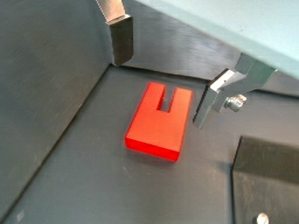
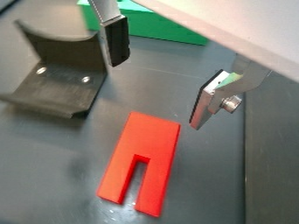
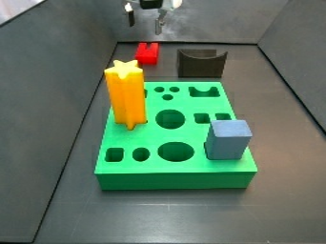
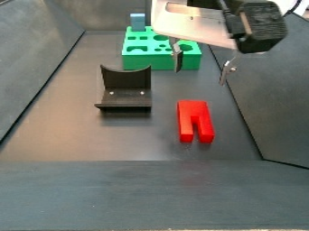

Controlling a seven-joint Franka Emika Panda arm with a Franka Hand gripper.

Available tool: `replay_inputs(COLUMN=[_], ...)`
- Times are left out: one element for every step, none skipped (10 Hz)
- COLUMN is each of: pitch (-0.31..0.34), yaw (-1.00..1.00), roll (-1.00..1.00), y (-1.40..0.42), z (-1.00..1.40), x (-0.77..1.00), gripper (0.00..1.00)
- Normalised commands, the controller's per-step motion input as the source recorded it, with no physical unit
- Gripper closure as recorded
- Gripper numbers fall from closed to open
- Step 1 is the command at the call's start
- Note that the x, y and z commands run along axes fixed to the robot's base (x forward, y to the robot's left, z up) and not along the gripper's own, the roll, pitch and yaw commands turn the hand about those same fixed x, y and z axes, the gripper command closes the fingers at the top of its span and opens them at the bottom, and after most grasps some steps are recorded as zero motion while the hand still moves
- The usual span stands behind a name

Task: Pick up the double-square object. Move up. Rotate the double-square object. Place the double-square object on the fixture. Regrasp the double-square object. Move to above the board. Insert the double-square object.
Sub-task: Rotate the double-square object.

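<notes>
Dark grey walls box in a dark floor, and everything sits on that floor. Taking the board [image 3: 173, 133] as the landmark: it is a bright green slab full of shaped holes, with a tall yellow star prism [image 3: 125, 92] standing in it and a grey-blue cube [image 3: 228, 139] on it near one corner.

Just beyond the board's far edge in a side view stands the fixture [image 3: 200, 63], a dark L-shaped bracket on its base plate [image 4: 122, 101]. Beside the fixture, well clear of the board, the double-square object [image 4: 193, 120] lies flat on the floor, red and glossy, a slot cut into one end [image 2: 138, 165].

Above it hangs the gripper [image 1: 166, 63], its fingers [image 2: 115, 42] spread wide, one to each side of the red piece and touching nothing. Both wrist views show the piece under the gap between them.
</notes>
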Motion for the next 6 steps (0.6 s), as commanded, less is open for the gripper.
replay_inputs(pitch=[-0.05, -0.056, -0.069, -0.078, -0.1, -0.099], yaw=[1.0, 1.0, 1.0, 1.0, 0.94, 0.69], roll=[0.0, 0.0, 0.01, 0.01, 0.01, 0.01], y=[0.0, 0.0, 0.0, 0.0, 0.0, 0.0], z=[-0.01, -0.01, -0.01, -0.01, -0.01, -0.02], x=[0.03, 0.03, 0.03, 0.03, 0.03, 0.03], gripper=[0.0, 0.0, 0.0, 0.0, 0.0, 0.0])
